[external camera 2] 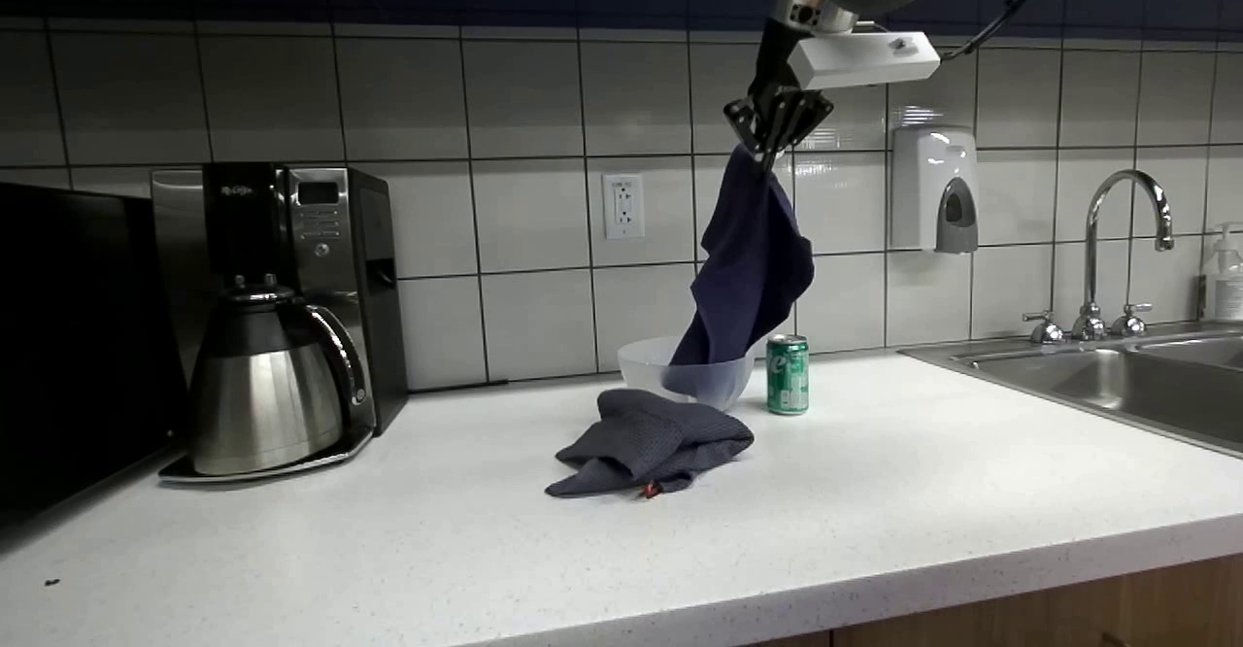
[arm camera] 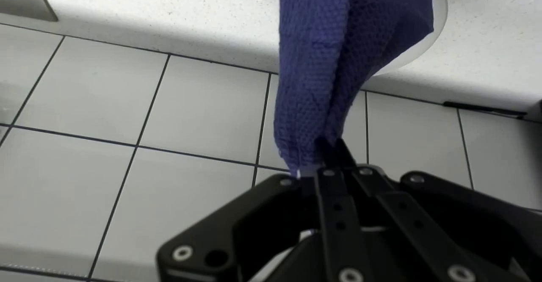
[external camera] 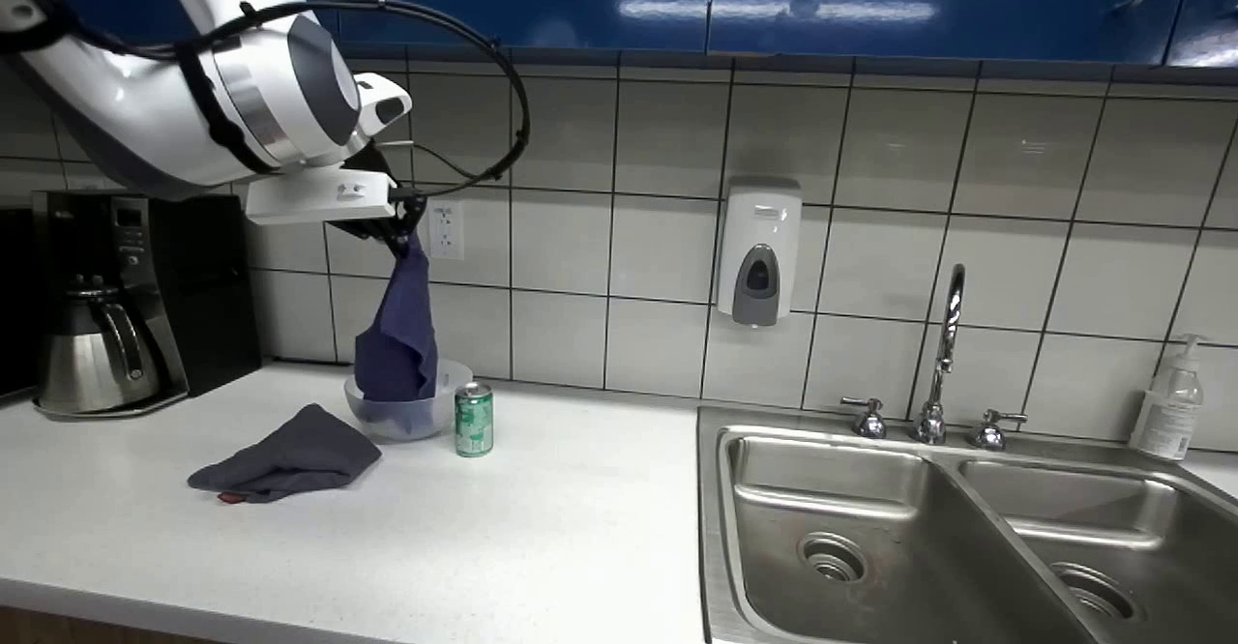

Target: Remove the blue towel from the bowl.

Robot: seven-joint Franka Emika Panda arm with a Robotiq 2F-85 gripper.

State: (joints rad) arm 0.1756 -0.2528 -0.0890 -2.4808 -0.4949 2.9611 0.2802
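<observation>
The blue towel hangs stretched from my gripper in both exterior views [external camera: 395,335] [external camera 2: 746,258]. Its lower end is inside the translucent bowl [external camera: 456,388] [external camera 2: 643,363] and shows dimly through the wall. My gripper [external camera: 401,241] [external camera 2: 767,153] is above the bowl, pointing down, with its fingers closed on the towel's top end. In the wrist view the towel [arm camera: 315,57] runs from the fingertips [arm camera: 332,144] down to the bowl [arm camera: 438,23], covering much of it. The bowl stands upright on the counter.
A dark grey cloth [external camera: 290,455] [external camera 2: 660,438] lies crumpled in front of the bowl. A green can [external camera: 474,420] [external camera 2: 787,375] stands close beside the bowl. A coffee maker [external camera 2: 277,336], a sink [external camera: 711,518], a wall soap dispenser [external camera: 759,252] and the tiled wall [external camera: 561,238] surround the counter.
</observation>
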